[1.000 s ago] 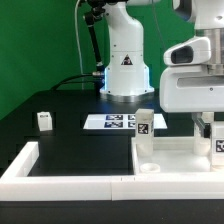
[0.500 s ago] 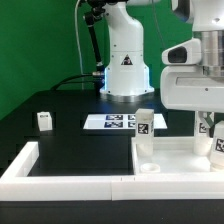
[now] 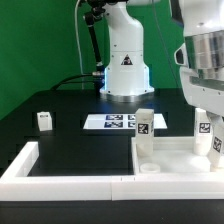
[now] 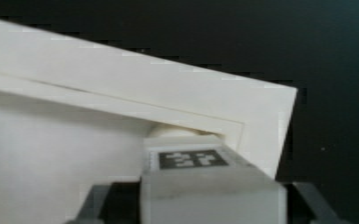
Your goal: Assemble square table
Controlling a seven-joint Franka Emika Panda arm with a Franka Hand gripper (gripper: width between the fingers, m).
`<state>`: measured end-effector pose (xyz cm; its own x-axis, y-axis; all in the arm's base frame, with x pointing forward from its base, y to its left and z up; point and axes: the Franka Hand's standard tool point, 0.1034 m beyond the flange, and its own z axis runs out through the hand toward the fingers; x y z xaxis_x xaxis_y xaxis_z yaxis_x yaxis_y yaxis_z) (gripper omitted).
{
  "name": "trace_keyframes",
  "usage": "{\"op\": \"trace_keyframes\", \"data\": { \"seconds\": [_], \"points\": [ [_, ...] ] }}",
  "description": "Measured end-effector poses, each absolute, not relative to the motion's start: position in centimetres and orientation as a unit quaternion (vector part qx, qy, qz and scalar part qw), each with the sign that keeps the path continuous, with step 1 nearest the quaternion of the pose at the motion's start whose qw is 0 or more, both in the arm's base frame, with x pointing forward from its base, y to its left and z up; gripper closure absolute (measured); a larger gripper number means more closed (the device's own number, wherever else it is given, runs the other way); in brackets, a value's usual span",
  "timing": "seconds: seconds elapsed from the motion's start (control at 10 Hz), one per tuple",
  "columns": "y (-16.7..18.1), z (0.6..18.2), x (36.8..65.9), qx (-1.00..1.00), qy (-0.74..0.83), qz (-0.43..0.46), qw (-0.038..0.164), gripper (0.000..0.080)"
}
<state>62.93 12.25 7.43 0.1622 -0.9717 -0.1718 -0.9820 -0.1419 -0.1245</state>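
Exterior view first. The claw [image 3: 207, 120] is over at the exterior view's right, pointing straight down, and it's clamped on a white tagged leg, the held leg [image 3: 209, 142], which hangs tilted between the fingers with its tag facing the camera. Right below the claw sits the square panel [image 3: 172, 148], white with a raised rim, lying flat on the black counter [image 3: 70, 135]. The held leg's lower end is down at the panel's near right corner; I can't tell whether it touches. To the exterior view's left of the claw, a second leg [image 3: 145, 123] stands upright at the panel's far left corner. Further out that same way lies the marker board [image 3: 112, 122], flat on the counter. Well apart from the claw, far toward the exterior view's left, a loose leg [image 3: 44, 120] sits alone on the counter. The long white border wall [image 3: 60, 170] runs along the near edge, in front of the claw and panel.

Now the wrist view. The claw [image 4: 202, 198] looks straight down along the held leg [image 4: 194, 162], tag up, gripped with a dark finger [image 4: 114, 203] on each side. Beyond the leg's tip is the square panel [image 4: 87, 90], its rim corner just past the leg, then bare counter [image 4: 327, 45].
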Motion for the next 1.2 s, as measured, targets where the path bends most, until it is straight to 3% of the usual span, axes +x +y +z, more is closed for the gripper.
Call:
{"op": "trace_keyframes", "data": {
  "seconds": [0.3, 0.4, 0.5, 0.6, 0.7, 1.0, 1.2],
  "points": [
    [12.21, 7.4, 62.97, -0.721, 0.684, 0.032, 0.107, 0.05],
    [12.3, 7.34, 62.93, -0.74, 0.664, 0.029, 0.107, 0.0429],
    [12.75, 7.31, 62.82, -0.764, 0.636, 0.026, 0.107, 0.0293],
    [12.98, 7.51, 62.79, -0.816, 0.57, 0.013, 0.096, 0.0293],
    [12.99, 7.6, 62.84, -0.845, 0.527, 0.004, 0.093, 0.0181],
    [12.73, 7.38, 62.81, -0.891, 0.445, -0.004, 0.09, 0.0151],
    [12.88, 7.81, 62.7, -0.952, 0.298, -0.018, 0.063, 0.0151]
  ]
}}
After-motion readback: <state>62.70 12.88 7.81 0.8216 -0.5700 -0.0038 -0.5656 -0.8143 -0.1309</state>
